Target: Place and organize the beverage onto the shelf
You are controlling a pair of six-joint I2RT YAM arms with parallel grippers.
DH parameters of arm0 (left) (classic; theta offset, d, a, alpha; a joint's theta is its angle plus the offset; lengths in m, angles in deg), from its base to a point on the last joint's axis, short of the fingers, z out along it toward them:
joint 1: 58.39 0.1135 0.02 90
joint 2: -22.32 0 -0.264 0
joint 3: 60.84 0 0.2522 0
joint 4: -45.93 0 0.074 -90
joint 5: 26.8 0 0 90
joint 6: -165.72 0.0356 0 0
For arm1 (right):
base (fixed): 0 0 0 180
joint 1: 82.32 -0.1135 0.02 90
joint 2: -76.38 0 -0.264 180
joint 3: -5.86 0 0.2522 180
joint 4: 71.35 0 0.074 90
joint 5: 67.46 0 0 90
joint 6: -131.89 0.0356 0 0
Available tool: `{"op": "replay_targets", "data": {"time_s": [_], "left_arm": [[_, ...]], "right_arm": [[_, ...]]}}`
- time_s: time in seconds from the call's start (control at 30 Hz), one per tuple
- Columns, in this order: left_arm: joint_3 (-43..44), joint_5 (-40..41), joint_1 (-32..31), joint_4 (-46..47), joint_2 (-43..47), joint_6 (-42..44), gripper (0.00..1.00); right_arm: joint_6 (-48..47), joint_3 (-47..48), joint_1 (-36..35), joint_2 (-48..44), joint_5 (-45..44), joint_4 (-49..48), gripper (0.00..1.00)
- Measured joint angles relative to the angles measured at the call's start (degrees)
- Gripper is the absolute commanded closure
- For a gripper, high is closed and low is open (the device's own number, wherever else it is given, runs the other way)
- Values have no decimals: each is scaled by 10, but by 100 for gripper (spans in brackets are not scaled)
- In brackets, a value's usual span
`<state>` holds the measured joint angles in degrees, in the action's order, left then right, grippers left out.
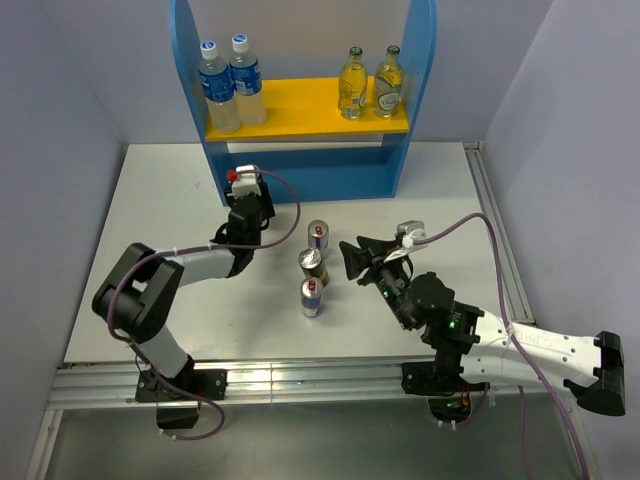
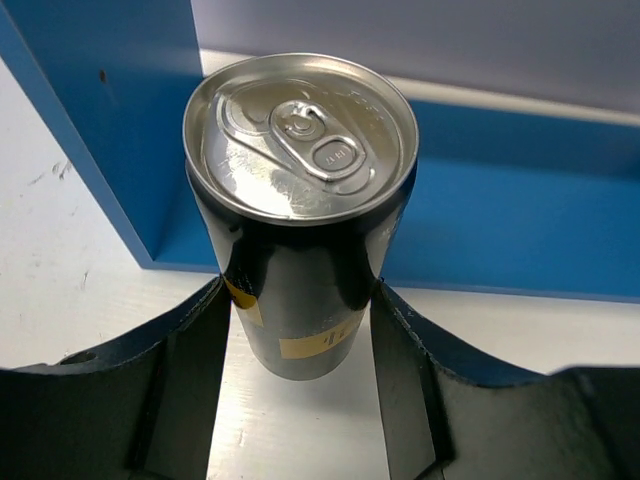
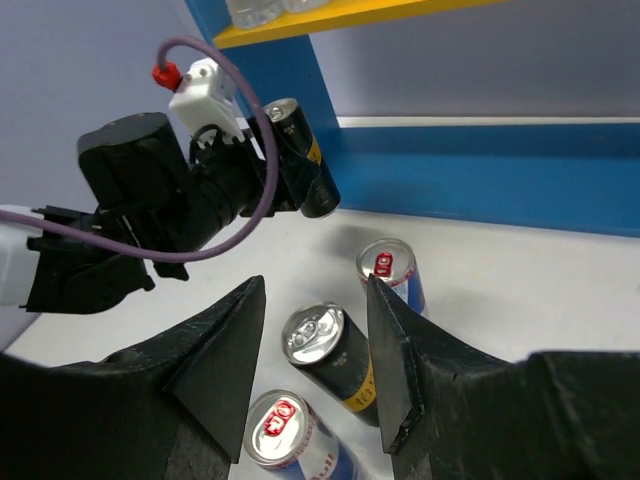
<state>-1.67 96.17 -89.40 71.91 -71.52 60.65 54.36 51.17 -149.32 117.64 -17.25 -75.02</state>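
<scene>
Left claw around dark can

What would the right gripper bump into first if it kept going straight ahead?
Hard to tell. In the wrist view the dark can lines up right between the fingers of the open right gripper, but whether the gripper would meet it or pass over it isn't clear.

Pretty clearly a robotics lab test cell, not a real shop: white table boxed in by plain pale walls. Left arm and right arm are bolted to aluminium rails, with a toy-looking blue-and-yellow shelf as prop.
</scene>
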Motion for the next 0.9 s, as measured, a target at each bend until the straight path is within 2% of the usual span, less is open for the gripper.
{"op": "replay_targets", "data": {"time_s": [0.17, 0.47, 0.9], "left_arm": [[31, 12, 9, 27, -66, 10, 100], [110, 15, 40, 65, -132, 26, 100], [196, 9, 78, 42, -243, 33, 100]], "right_arm": [[-5, -5, 2, -4, -5, 2, 49], [-10, -19, 7, -5, -11, -1, 50], [-10, -20, 18, 9, -11, -12, 51]]}}
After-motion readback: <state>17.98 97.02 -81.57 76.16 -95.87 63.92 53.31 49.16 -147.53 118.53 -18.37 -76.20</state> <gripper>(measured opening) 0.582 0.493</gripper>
